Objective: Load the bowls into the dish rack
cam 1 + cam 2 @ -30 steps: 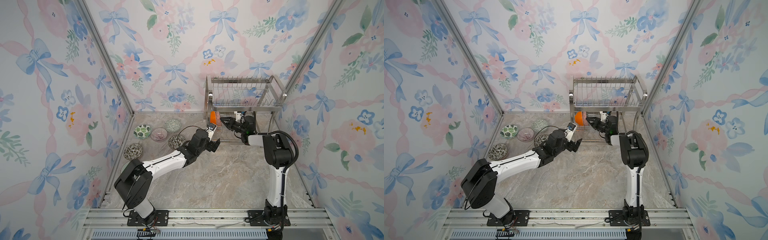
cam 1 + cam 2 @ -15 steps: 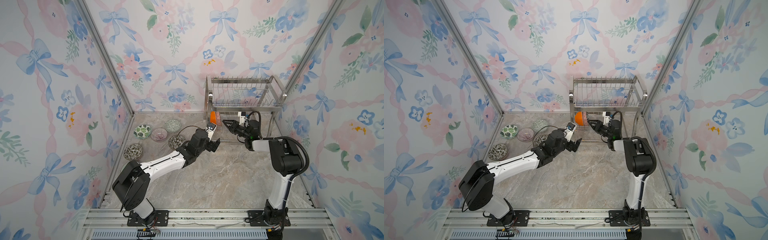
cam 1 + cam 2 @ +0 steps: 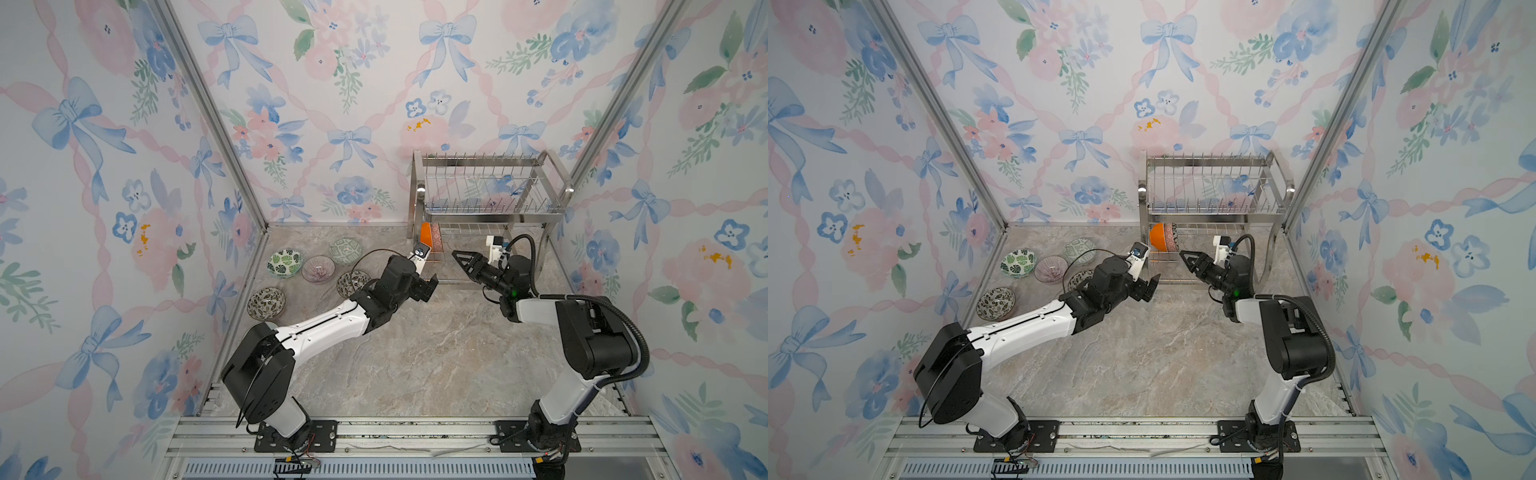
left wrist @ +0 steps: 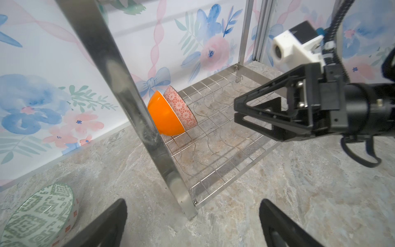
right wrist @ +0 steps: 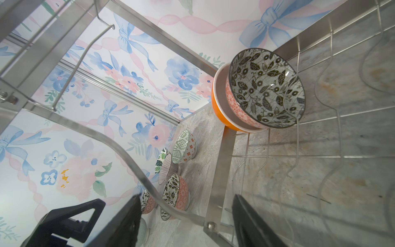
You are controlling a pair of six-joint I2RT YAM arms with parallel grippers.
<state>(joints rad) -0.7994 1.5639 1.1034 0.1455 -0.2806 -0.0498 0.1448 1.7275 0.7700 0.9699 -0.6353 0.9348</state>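
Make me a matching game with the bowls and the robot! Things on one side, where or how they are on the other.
Things:
1. orange bowl
2. purple-lined bowl
3. left end effector
4. dish rack

Matches:
A. right way up on the tabletop
B. open, holding nothing
C. on its edge in the rack's lower tier
D. shiny silver wire, two tiers

Pairs: 1-C, 2-A, 3-B, 4-D

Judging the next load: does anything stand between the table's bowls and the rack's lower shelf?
Yes: the rack's side leg, with the orange bowl and patterned bowl behind it, partly blocks the facing end. The front looks open; the right gripper hovers there.
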